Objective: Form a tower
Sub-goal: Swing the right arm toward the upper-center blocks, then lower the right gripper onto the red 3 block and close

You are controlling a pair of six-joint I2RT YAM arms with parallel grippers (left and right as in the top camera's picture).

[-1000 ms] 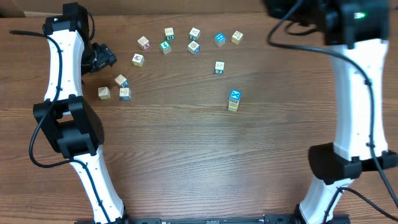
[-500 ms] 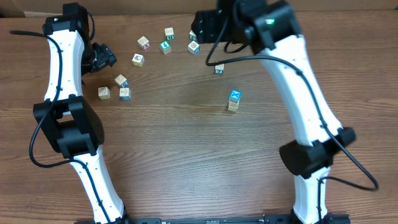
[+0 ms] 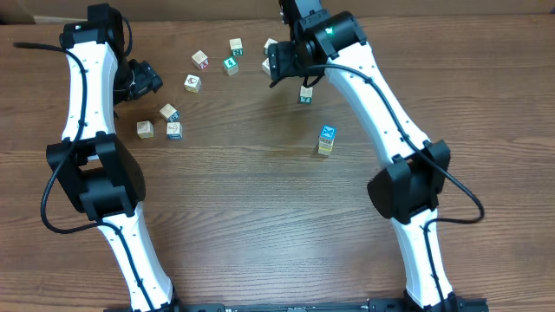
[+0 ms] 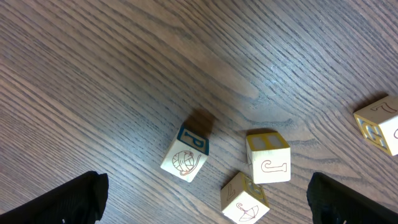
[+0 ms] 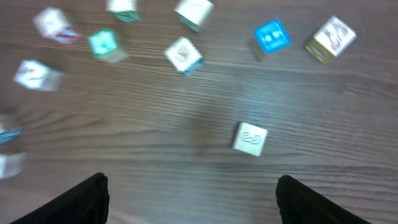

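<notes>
- The left end effector (image 3: 141,78) hangs over the left rear of the wooden tabletop (image 3: 243,225), its jaws spread wide and holding nothing.
- Its wrist view shows four cubes on the wood:
  - The P cube (image 4: 185,155) has a blue "P" on one face and a line drawing of a yarn ball on another.
  - The J cube (image 4: 268,165) is yellow-framed with a "J".
  - The umbrella cube (image 4: 244,198), just beside the J cube, bears a drawn umbrella.
  - The edge cube (image 4: 379,124) is cut off at the right and carries a yellow letter I cannot read.
- Loose cubes (image 3: 200,59) lie scattered along the rear; from overhead their print is too small to read.
- The right end effector (image 3: 286,65) hovers over the rear middle, jaws wide apart and empty.
- Its wrist view is blurred:
  - A white cube (image 5: 250,138) lies alone, its mark unreadable.
  - Farther back lie a blue cube (image 5: 272,36) and a yellow cube (image 5: 329,38).
- The tower (image 3: 326,139) stands on the tabletop right of centre, well apart from both end effectors. A blue face with a white mark is on top, with yellow-green below it.
</notes>
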